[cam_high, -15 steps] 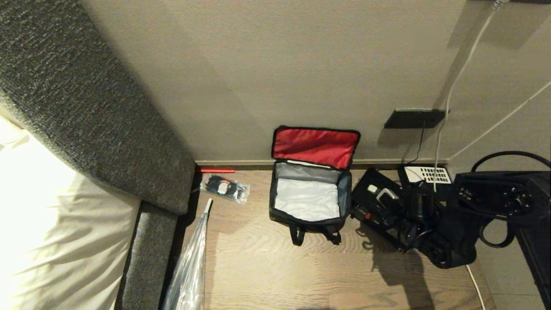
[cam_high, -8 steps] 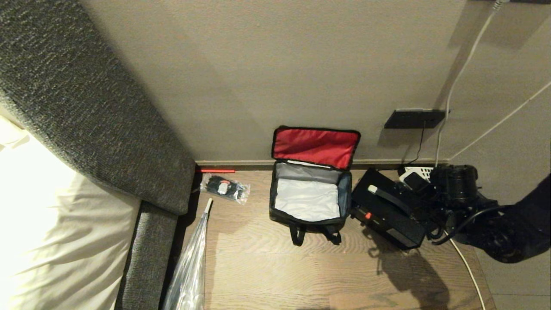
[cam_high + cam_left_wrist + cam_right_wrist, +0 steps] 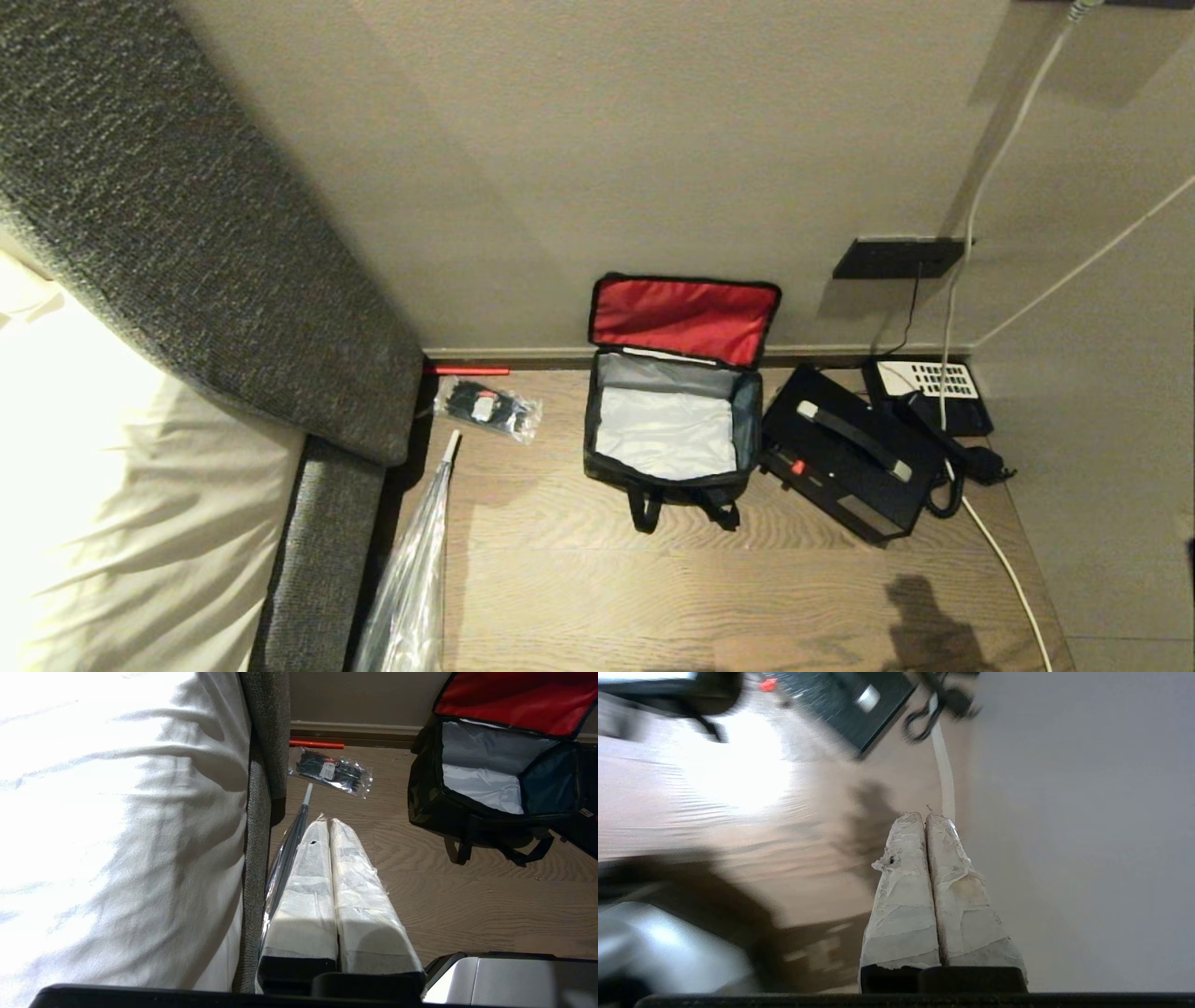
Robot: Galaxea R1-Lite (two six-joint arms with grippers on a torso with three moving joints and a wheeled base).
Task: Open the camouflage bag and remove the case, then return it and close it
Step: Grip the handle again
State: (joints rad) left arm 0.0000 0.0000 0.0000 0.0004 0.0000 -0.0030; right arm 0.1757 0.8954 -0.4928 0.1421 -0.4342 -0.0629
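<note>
Withdrawn from the case (image 3: 851, 454), which now lies free beside the open camouflage bag (image 3: 667, 425), the right tool (image 3: 926, 817) is pinched empty.

Bag: camouflage bag (image 3: 667, 429), boxy, black sides and straps, standing upright on the wooden floor against the wall.
Lid: thrown open, red lining facing out, leaning on the wall.
Inside: pale grey-silver lining, bare.
Case: black rectangular case (image 3: 845, 455) lying flat and askew on the floor, touching the bag's right side.
</note>
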